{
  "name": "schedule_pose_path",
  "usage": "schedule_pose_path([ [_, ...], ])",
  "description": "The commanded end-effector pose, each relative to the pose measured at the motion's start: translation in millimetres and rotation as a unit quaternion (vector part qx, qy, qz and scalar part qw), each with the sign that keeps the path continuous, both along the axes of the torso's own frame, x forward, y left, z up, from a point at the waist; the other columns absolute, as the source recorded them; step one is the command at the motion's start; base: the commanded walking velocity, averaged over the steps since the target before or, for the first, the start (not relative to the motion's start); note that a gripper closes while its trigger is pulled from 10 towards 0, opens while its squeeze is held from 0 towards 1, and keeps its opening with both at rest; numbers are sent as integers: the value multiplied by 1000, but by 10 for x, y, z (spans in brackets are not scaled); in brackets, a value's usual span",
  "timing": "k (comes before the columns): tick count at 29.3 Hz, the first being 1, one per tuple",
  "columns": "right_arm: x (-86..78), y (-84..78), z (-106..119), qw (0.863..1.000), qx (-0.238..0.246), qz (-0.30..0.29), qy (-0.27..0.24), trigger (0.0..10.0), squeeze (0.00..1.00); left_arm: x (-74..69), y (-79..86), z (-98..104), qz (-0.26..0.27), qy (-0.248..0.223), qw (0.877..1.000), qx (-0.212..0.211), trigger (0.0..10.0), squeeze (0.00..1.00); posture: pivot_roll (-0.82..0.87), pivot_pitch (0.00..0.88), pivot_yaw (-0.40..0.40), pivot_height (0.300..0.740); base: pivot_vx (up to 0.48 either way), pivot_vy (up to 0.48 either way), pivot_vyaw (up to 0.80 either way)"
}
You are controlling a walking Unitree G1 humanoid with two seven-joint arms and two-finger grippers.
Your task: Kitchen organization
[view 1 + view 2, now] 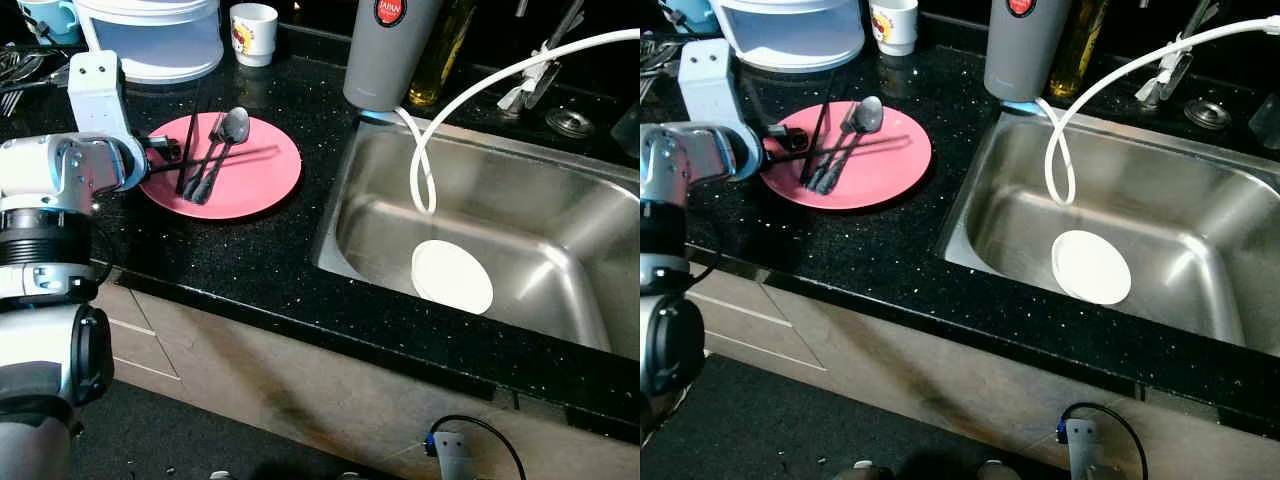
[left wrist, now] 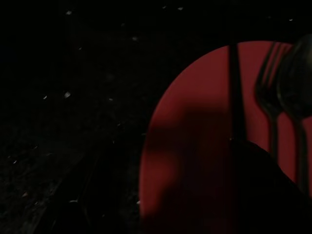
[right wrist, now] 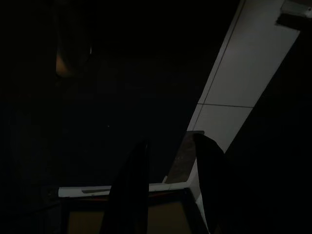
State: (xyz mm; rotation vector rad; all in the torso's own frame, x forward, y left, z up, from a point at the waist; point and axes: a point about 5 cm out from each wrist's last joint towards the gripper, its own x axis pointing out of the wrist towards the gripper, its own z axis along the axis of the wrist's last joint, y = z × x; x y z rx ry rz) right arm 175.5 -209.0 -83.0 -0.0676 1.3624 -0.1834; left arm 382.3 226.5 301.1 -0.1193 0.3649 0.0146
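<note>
Pink plate is sitting flat on the black speckled counter, just left of the sink, carrying a spoon, a fork and dark chopsticks lying roughly parallel across it. Judging by looks: plate is probably rigid plastic or melamine, light, glossy so likely slippery, low rim leaving little to pinch; best hold is likely the near-left rim edge, one finger under. Cutlery is thin, stiff metal, lying loose, so it is likely sliding off if the plate is tilted; safer picking utensils by the handle ends, where they are bunching together. Left end effector is sitting at the plate's left rim, fingers over the pink surface near the chopstick ends; it is open. Right end effector is hanging idle, fingers parted, holding nothing. White plate is lying in the sink under a white hose. Grey bottle is standing at the sink's back corner, white cup behind the pink plate.
</note>
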Motion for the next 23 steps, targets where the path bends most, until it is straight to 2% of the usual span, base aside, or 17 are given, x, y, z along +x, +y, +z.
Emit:
schedule_pose_path([
  [1,-8,-28,-1,1000,-3,0,-4,10000,0,-20,57,20,5,9,1000,9,10000,0,113,151,-49,740,0,0,0],
  [9,-2,-31,2,1000,-6,7,-4,10000,0,-47,79,186,0,-10,999,33,10000,0,114,156,-48,740,0,0,0],
  [13,6,-31,5,1000,-6,11,-5,10000,0,-61,85,251,-7,-19,999,32,10000,0,114,157,-46,740,0,0,0],
  [14,8,-30,6,1000,-7,12,-5,10000,0,-65,84,265,-11,-21,999,30,7294,0,113,157,-45,740,0,0,0],
  [15,8,-30,6,1000,-7,12,-5,10000,0,-65,84,265,-11,-21,999,30,7294,0,113,157,-45,740,0,0,0],
  [16,10,-30,7,1000,-7,13,-5,10000,0,-73,88,290,-12,-26,999,30,275,0,113,157,-45,740,0,0,0],
  [17,11,-31,8,1000,-7,13,-6,10000,0,-77,92,300,-11,-28,999,31,0,0,113,157,-45,740,0,0,0],
  [23,15,-30,9,1000,-7,14,-6,10000,0,-79,101,289,-8,-25,999,31,0,0,112,158,-44,740,0,0,0],
])
